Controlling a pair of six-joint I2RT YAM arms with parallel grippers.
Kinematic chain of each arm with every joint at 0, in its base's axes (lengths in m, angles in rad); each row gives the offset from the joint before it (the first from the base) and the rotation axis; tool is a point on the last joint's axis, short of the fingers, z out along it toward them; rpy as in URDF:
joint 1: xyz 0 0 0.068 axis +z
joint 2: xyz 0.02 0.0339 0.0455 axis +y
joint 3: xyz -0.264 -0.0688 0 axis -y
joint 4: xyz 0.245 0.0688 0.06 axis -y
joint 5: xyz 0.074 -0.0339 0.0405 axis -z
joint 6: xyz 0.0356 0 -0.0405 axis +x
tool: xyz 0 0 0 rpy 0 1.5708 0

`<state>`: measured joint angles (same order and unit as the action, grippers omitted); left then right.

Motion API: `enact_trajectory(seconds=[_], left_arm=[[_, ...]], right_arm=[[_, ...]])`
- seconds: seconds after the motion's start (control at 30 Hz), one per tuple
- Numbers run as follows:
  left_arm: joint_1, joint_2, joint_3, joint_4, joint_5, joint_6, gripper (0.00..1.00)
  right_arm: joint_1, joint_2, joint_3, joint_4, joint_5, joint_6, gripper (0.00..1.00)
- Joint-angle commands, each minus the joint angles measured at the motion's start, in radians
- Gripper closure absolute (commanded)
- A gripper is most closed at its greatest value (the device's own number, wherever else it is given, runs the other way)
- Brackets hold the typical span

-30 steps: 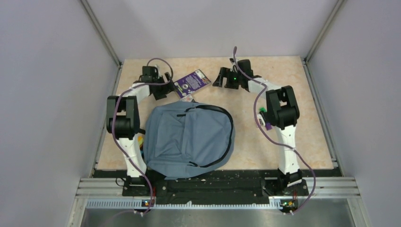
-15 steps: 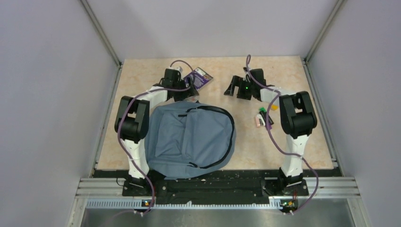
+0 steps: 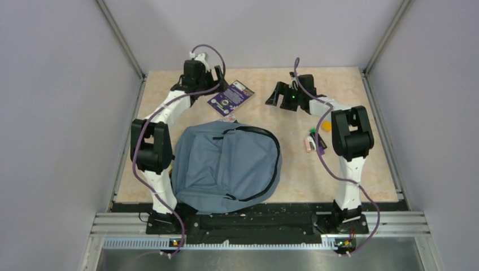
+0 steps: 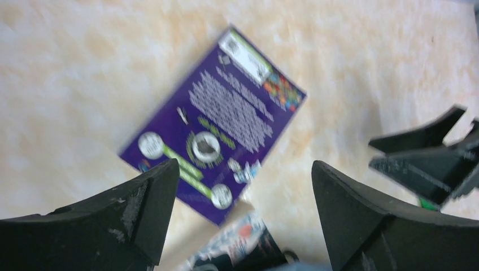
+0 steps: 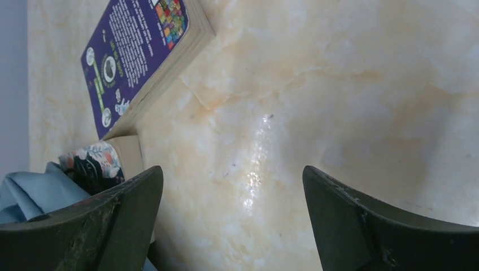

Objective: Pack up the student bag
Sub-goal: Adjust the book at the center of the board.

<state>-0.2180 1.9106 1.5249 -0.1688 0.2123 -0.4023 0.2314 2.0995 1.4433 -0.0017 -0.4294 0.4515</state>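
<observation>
L hand (image 4: 243, 175) released, empty, hovers well above the table beside purple book (image 4: 217, 121). Book's long axis diagonal, bag (image 3: 226, 166) on near side. R hand (image 5: 231, 172) released too, farther off.

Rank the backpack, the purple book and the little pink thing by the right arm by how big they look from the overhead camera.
1. backpack: by far the largest.
2. purple book: much smaller.
3. little pink thing: smallest, too small to identify.
All three lie low on the same surface, so nearness to the camera hardly skews the order.

A book (image 3: 230, 97) lies on the table (image 3: 367, 169) behind the student bag (image 3: 226, 169).
</observation>
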Motion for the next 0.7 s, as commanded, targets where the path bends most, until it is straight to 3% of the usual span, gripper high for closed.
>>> enact_trajectory(seconds=[0.0, 0.2, 0.67], left_arm=[[0.069, 0.135, 0.196, -0.036, 0.009, 0.067, 0.08], [0.111, 0.340, 0.383, -0.081, 0.042, 0.091, 0.09], [0.099, 0.461, 0.437, -0.072, 0.122, 0.123, 0.09]], right_arm=[[-0.002, 0.063, 0.069, 0.097, -0.085, 0.115, 0.10], [0.024, 0.096, 0.084, 0.150, -0.100, 0.154, 0.10], [0.028, 0.061, 0.009, 0.104, -0.086, 0.096, 0.10]])
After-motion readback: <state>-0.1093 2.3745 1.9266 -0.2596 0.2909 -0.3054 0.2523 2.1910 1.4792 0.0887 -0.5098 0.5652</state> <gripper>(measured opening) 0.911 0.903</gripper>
